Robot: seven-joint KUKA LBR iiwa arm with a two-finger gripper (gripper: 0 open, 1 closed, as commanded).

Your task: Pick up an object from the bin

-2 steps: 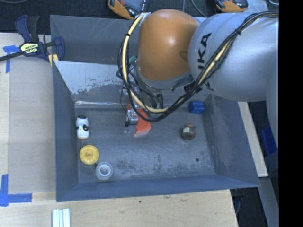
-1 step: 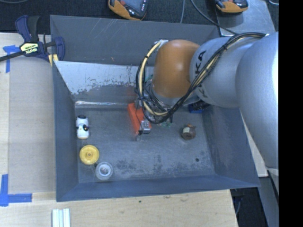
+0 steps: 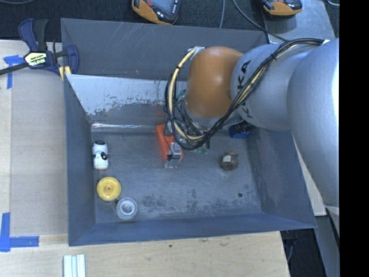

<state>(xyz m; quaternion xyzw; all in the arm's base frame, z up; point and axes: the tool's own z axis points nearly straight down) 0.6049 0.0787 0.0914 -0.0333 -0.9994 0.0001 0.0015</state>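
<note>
The arm (image 3: 277,91) is extended into the grey metal bin (image 3: 190,186) from the right of the view. Its orange cover (image 3: 210,82) and a bundle of cables (image 3: 174,105) are positioned over the rear half of the bin floor. The gripper (image 3: 172,157) is located below the cover, low over the middle of the floor.

An orange-red piece, narrow and elongated, is seen at the gripper, slanted. Whether it is part of the gripper, is gripped or merely lies beside the gripper cannot be told. The state of the gripper itself, open or closed, cannot be told either, since it is partly masked by the wrist and the cables.

The items are distributed as follows:

- A small brown-grey lump (image 3: 229,161) lies near the gripper, toward the right of the view.
- A blue item (image 3: 240,131) is partly covered by the arm, at the rear right of the floor.
- A small white figure with dark markings (image 3: 100,155) is placed at the left wall, well apart from the gripper.
- A yellow disc (image 3: 108,188) lies just in front of the figure; a clear round cap (image 3: 126,208) lies beside the disc, in the front left corner.
</note>
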